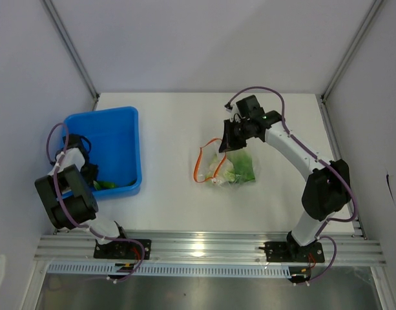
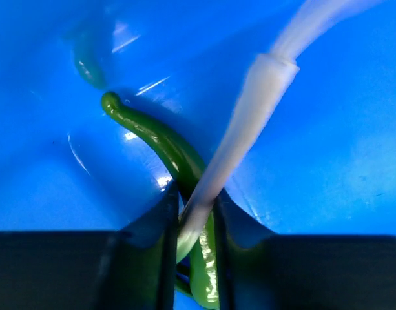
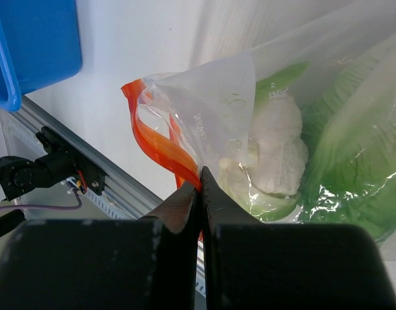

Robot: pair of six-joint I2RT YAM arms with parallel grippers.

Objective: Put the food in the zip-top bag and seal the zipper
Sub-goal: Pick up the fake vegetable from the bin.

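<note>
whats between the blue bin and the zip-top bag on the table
Nothing. The top external view shows only a bare white stretch of table separating the blue bin from the zip-top bag.

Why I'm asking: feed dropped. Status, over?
Left end effector shut on vegetables in bin. Right end effector shut on bag at zipper, bag part filled, unsealed. Nothing between bin and bag.
</note>
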